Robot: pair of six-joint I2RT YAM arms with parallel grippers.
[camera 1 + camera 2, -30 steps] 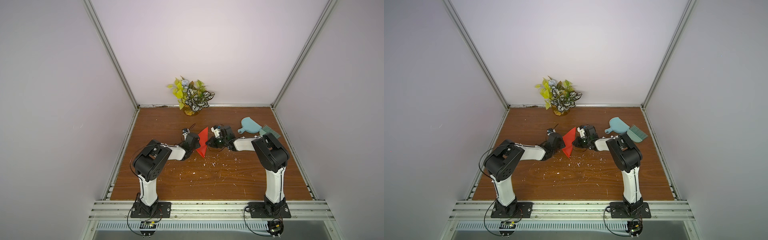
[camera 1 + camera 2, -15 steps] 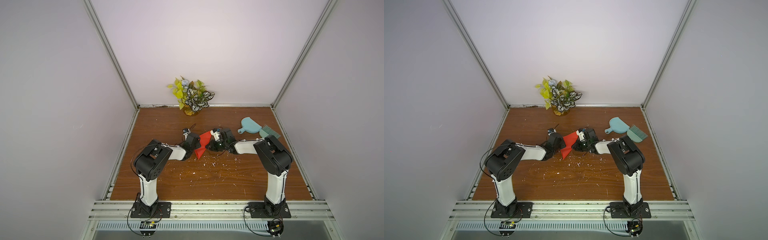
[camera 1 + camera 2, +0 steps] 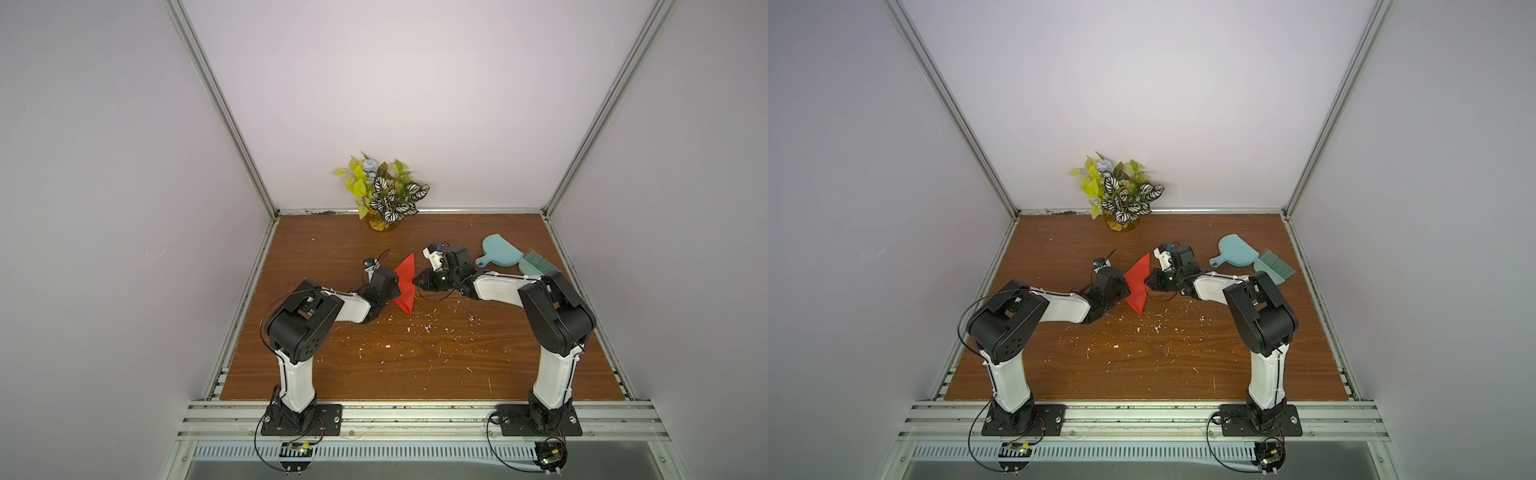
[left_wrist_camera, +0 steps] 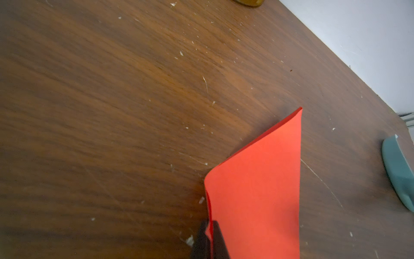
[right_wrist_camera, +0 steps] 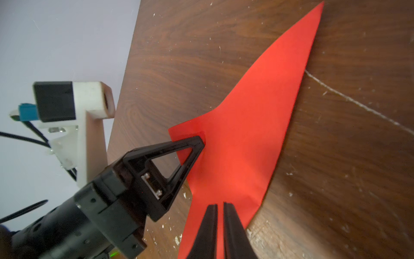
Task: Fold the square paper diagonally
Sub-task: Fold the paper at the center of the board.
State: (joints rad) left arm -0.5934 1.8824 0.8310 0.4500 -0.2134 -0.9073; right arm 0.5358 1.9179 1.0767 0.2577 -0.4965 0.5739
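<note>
Over the worktop (image 3: 415,365), left pincer (image 4: 209,237) and right pincer (image 5: 220,205) pinch the paper (image 3: 406,274), raised upright again; crease not yet pressed.

One square paper (image 3: 405,286), one light blue dustpan (image 3: 500,254), one teal brush (image 3: 536,266), one potted plant (image 3: 384,195). Two robot arms: left arm (image 3: 349,309), right arm (image 3: 498,286). White scraps (image 3: 426,328), too many to count, lie on the one worktop (image 3: 332,232).

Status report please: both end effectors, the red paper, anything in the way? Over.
Left end effector shut on the square paper. Right end effector nearly shut, tips on paper, grip unclear. Paper bent over, not creased. Dustpan, brush apart; nothing blocking.
</note>
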